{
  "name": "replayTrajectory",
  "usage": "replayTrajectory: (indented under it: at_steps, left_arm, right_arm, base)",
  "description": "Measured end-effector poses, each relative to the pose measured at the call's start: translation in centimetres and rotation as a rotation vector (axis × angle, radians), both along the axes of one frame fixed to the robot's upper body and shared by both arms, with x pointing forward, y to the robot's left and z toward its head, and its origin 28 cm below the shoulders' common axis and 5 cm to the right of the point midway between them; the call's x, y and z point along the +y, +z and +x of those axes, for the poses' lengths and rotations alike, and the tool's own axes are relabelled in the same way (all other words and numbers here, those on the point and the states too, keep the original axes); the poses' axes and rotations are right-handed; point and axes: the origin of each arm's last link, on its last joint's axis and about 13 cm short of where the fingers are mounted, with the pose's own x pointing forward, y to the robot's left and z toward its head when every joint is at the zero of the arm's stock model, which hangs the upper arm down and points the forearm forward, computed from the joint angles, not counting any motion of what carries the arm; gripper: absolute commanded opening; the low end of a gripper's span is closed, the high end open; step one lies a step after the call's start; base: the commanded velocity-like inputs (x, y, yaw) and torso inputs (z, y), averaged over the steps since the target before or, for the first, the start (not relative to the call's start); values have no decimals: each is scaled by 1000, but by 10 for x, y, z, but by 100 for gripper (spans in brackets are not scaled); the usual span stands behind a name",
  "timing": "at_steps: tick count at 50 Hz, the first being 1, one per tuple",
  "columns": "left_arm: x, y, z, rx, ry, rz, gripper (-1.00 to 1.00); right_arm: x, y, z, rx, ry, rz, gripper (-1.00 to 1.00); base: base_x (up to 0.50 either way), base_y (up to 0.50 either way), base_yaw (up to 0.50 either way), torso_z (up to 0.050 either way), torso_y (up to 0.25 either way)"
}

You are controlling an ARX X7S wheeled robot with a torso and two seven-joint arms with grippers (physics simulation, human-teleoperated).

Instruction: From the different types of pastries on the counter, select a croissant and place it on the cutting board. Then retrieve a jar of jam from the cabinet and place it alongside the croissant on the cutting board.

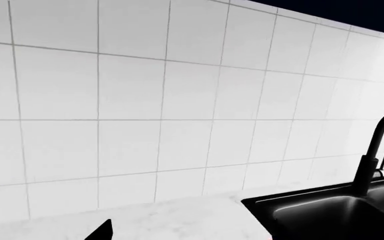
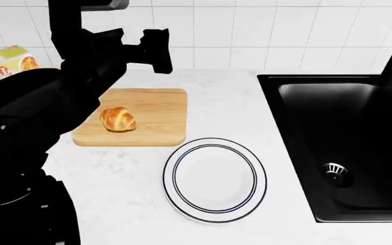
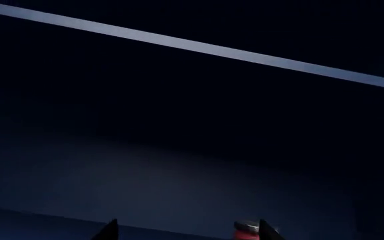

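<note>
Nearest, left gripper [image 2: 156,49] hovers behind the cutting board [image 2: 156,115], fingers' state unclear; croissant [image 2: 118,119] rests on it; right gripper's state unclear too.

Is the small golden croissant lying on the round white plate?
No, the golden croissant lies on the light wooden cutting board; the white plate holds nothing.

The head view is bright and evenly lit, with the white tabletop [image 2: 223,102] nearly washed out and shadows faint; the croissant [image 2: 118,119] shows a soft gloss. The left arm [image 2: 39,102] renders as flat black with no surface detail. The left wrist view is equally bright, its wall tiles [image 1: 145,100] slightly soft. The right wrist view is very dim, dark blue, crossed by one pale band [image 3: 199,47] of light.
</note>
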Motion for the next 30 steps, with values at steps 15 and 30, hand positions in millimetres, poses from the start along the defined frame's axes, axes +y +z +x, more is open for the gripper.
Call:
replayTrajectory:
  at_steps: [15,30]
  left_arm:
    - [-1,1,-1,-2,-4,7,100]
    - [-1,2,-3,-15,0,15,100]
  right_arm:
    - [-3,0,0,-5,8,17,100]
    - [3,-5,25,35,119,110,100]
  base:
    - [0,-500,0,0,0]
    - [0,-106,0,0,0]
